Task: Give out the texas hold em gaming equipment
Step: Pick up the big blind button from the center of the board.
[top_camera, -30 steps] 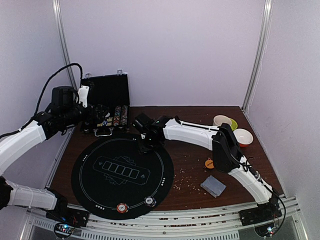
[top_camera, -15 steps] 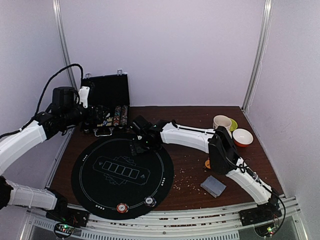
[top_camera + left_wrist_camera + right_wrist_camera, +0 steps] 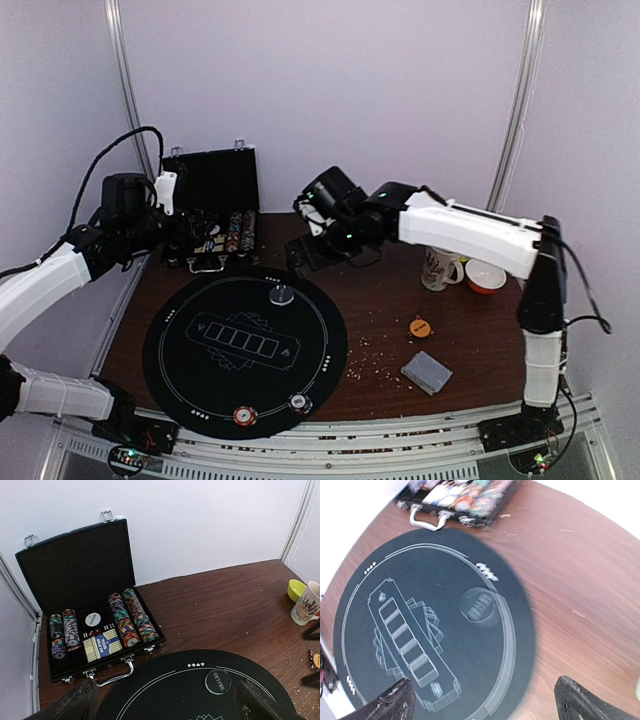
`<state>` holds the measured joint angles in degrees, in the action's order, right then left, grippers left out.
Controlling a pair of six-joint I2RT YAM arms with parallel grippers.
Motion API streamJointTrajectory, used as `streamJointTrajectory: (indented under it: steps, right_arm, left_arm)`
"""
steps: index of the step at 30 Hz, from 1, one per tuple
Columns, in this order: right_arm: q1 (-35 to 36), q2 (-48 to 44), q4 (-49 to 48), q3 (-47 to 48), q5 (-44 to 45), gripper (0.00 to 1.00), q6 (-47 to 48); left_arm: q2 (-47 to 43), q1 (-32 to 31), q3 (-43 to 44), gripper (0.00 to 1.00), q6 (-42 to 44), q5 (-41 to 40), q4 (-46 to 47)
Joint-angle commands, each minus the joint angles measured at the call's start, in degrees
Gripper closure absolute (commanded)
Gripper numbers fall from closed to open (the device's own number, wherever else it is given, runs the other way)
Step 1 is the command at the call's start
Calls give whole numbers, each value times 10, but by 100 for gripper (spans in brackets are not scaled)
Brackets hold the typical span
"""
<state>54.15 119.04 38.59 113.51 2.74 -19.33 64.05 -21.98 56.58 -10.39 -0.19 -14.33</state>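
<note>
**Dealer disc on mat; both grippers wide and empty**

The right gripper (image 3: 484,690) is seen raised above the far edge of the round black mat (image 3: 200,360). Its fingers are spread wide with nothing between them. The clear dealer disc (image 3: 282,293) lies flat just inside the mat's far rim, apart from that gripper. The left gripper (image 3: 167,695) is likewise wide and empty. It is poised near the open black case (image 3: 75,570), facing the chip rows (image 3: 132,617).

Other task items:
- A red-white chip (image 3: 243,414) and a black-white chip (image 3: 298,402) are set at the mat's near rim.
- An orange disc (image 3: 420,326) and the deck of cards (image 3: 427,372) lie on the bare bench (image 3: 380,300), right of the mat.

Risks, as judged:
- Both grippers are placed close to the case, so a clash is likely if it is reached for from both sides at once.
- The chip rows are packed tight, and neighbouring chips may be dragged out with any one picked.
- The deck lies flat on the bench, so cards may be fanned or scattered by a shallow pinch.
- A mug (image 3: 437,268) and a bowl (image 3: 486,275) sit close by the right forearm and could be knocked by a low sweep towards the deck.
- Crumbs (image 3: 375,372) are scattered between mat and deck.
</note>
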Motion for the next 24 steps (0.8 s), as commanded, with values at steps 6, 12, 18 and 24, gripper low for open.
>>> streamJointTrajectory:
  steps: [6,12,18,24]
  right_arm:
    - [-142,-271,38,-414,36,0,-61]
    - [-171,-270,-35,-519,1,0,-54]
    - [-194,-241,-64,-552,5,6,-37]
    - [-207,-238,-79,-565,-25,22,-29]
  left_arm:
    - [-6,-3,-8,2,5,23,59]
    - [2,-3,-7,2,-2,27,57]
    - [-1,-3,-7,2,-2,23,50]
    - [0,-3,-8,2,-3,16,49]
